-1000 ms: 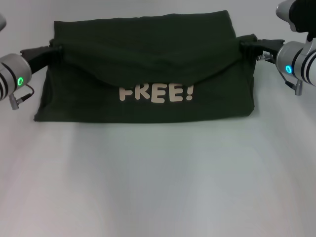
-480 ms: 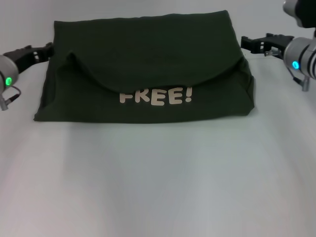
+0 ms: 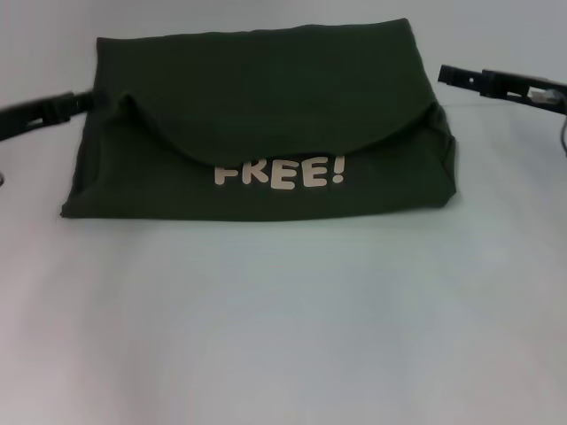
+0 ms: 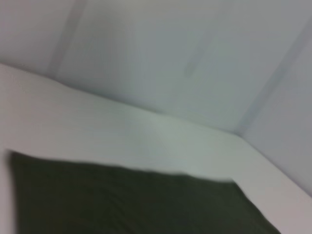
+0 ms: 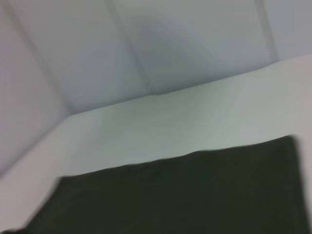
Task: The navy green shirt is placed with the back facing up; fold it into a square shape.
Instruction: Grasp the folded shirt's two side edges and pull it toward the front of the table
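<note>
The navy green shirt [image 3: 257, 115] lies folded into a wide rectangle on the white table [image 3: 283, 319]. Its upper flap is folded down with a curved edge, and white letters "FREE!" [image 3: 279, 173] show below that edge. My left gripper [image 3: 84, 100] is at the shirt's left edge, raised over the table, open and holding nothing. My right gripper [image 3: 447, 73] is just off the shirt's upper right side, open and empty. The shirt also shows as a dark sheet in the left wrist view [image 4: 122, 200] and the right wrist view [image 5: 185, 195].
Bare white table stretches in front of the shirt and on both sides. A pale wall [image 4: 170, 58] rises behind the table's far edge.
Both grippers let go of the shirt's side edges and drew outward, away from it. The folded flap stays where it was laid.
</note>
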